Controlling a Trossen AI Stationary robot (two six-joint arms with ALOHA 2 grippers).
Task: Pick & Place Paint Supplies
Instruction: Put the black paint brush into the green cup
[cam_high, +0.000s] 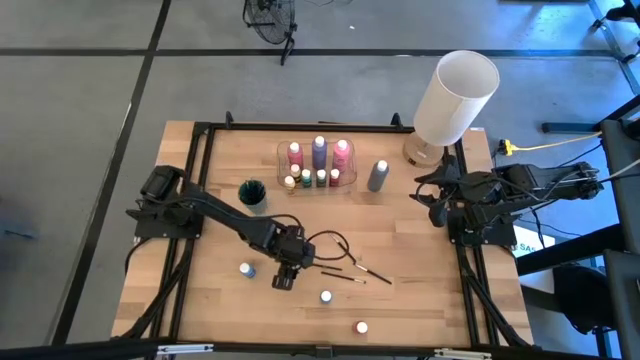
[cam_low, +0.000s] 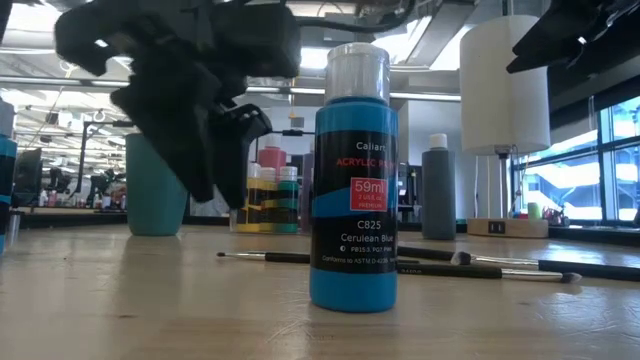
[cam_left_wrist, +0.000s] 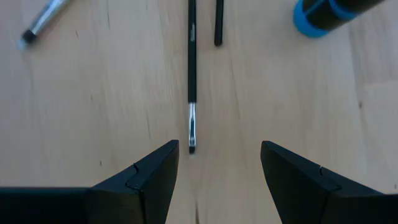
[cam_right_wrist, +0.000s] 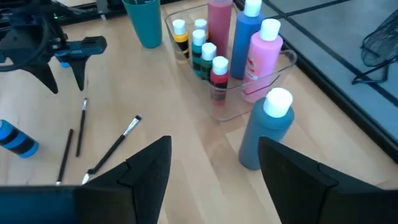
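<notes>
Your left gripper (cam_high: 285, 281) hangs over the front middle of the wooden worktop (cam_high: 210, 300), tips pointed down, and its jaws stand wide with nothing between them. In the left wrist view the fingers (cam_left_wrist: 149, 180) straddle the metal-ferruled tip of a thin black paintbrush (cam_left_wrist: 191, 74), which lies flat on the wood; the fingers do not touch the worktop. A second dark brush handle (cam_left_wrist: 218, 22) lies just beside it, and a third brush with a light tip (cam_left_wrist: 40, 22) lies apart at an angle.

A blue paint bottle (cam_high: 246, 269) stands near the left gripper, on the side toward the worktop's left edge. Two more small white-capped bottles stand toward the front edge: one (cam_high: 326, 297) near the middle, one (cam_high: 361, 327) closer to the front right.

At the back middle, a clear tray (cam_high: 352, 182) holds the tall pink (cam_high: 295, 153), purple (cam_high: 319, 150) and second pink (cam_high: 342, 151) bottles, with a row of tiny white-capped bottles (cam_high: 306, 180) in front of them. A teal cup (cam_high: 252, 193) stands just left of the tray, and a grey bottle (cam_high: 378, 175) just right of it.

Your right gripper (cam_high: 433, 200) waits over the right edge, near the white lamp (cam_high: 455, 97) at the back right corner; its jaws also stand wide and empty.
</notes>
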